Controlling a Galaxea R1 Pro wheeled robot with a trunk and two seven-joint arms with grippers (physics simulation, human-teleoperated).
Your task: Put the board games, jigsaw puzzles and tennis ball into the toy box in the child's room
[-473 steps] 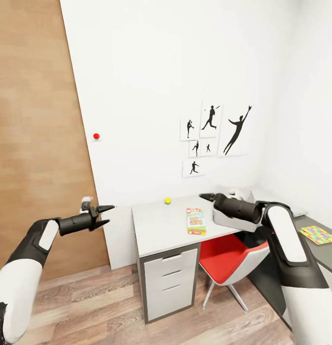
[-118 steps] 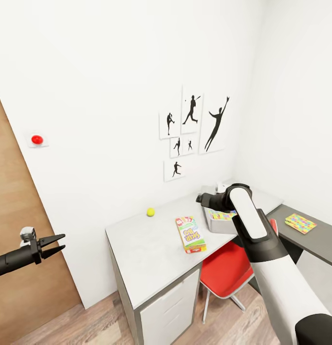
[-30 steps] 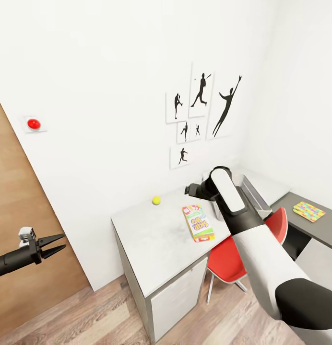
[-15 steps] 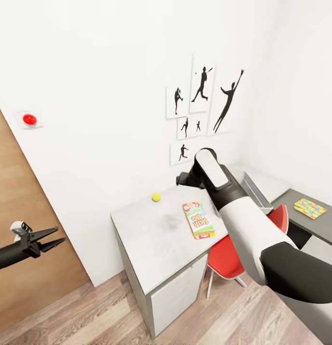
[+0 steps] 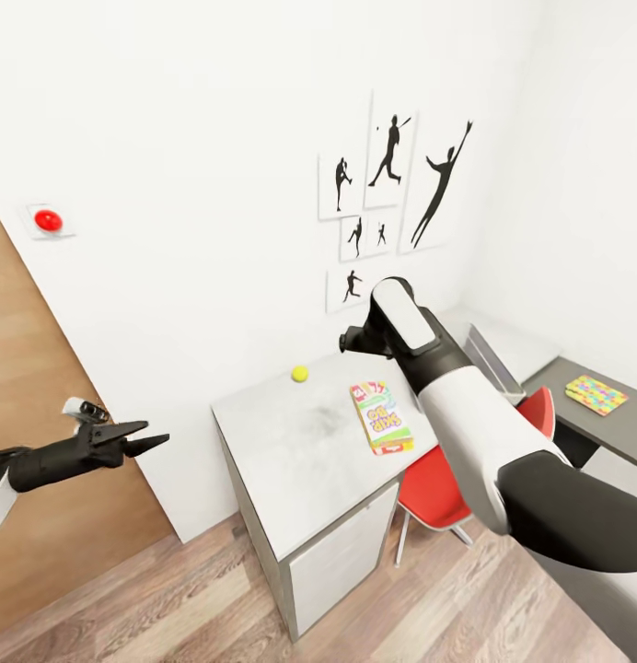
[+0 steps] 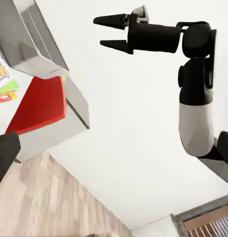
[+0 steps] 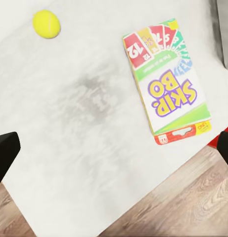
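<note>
On the table (image 5: 291,460) lie the tennis ball (image 5: 300,373) near the wall and the SKIP-BO board game (image 5: 381,417) beside it. In the right wrist view the tennis ball (image 7: 46,23) and the SKIP-BO box (image 7: 168,81) lie below my open right gripper (image 7: 116,150), which hovers above the table top. The left wrist view shows that right gripper (image 6: 106,32) with its fingers spread and nothing between them. The toy box (image 5: 489,354) stands at the table's far end, partly hidden by my right arm. A jigsaw puzzle (image 5: 596,394) lies on the dark grey cabinet. My left gripper (image 5: 153,435) is open, left of the table.
A red chair (image 5: 438,488) is tucked under the table's right half. A wooden door (image 5: 33,414) with a red button (image 5: 48,220) beside it is at the left. Black silhouette pictures (image 5: 392,184) hang on the white wall. Wood-plank floor (image 5: 171,599) lies in front.
My right arm has risen and swung left from the toy box to above the table's middle. My left gripper has moved right and up, towards the table.
</note>
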